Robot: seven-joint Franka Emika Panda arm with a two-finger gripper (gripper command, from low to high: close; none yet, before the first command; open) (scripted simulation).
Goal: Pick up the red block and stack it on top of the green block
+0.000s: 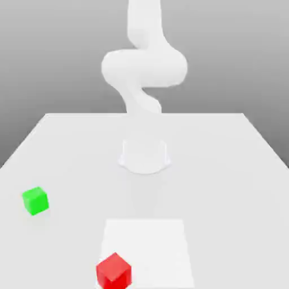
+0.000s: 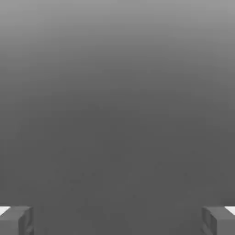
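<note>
Blocks apart on table; nothing held.

Red block [image 1: 113, 270] sat on the table [image 1: 226, 169] at the near edge of the exterior view, touching a paler square patch [image 1: 148, 248]. Green block [image 1: 35, 201] lay well apart, toward that view's left. Gripper [image 2: 117, 219] fingers [image 2: 18, 219] were spread wide, with only grey background between them. Arm [image 1: 144, 68] rose from its base behind.
</note>
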